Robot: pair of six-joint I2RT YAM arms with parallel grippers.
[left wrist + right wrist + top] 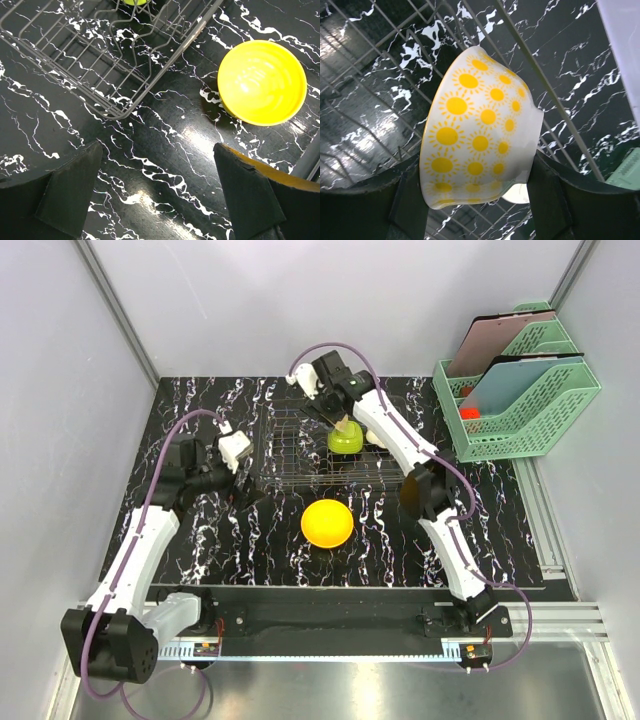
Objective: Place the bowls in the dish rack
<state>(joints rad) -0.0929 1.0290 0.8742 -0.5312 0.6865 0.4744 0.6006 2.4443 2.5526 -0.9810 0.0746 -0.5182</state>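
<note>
Left pincer (157, 150): released, both fingers spread wide and holding nothing; it hangs over bare bench (165, 140) just off the near left corner of the rack.
Dish rack (165, 65): thin grey wire, far-centre of the bench, with upright prongs inside; its near rim runs slantwise in the left wrist view.
Yellow bowl (261, 82): upright on the bench, just near of the rack and right of the left pincer, apart from both; not yet loaded.
Right pincer (472, 170): clenched on the sun bowl (477, 130), one finger on each side of its wall, over the middle of the rack.
Sun bowl: white outside with yellow suns, tipped on its side above the wires. From above this spot shows lime green, probably another bowl already in the rack, though I cannot be sure.
Step in hand: by my reading, setting this bowl down into the rack.
Doing it well: lower it straight, on edge, so the rim drops between two prongs rather than onto one; let go only once the wires carry it, then lift clear without dragging the rim.
Risk: a smooth round wall held by its sides may slip or roll.
Green trays (530, 410): far right, not involved.
</note>
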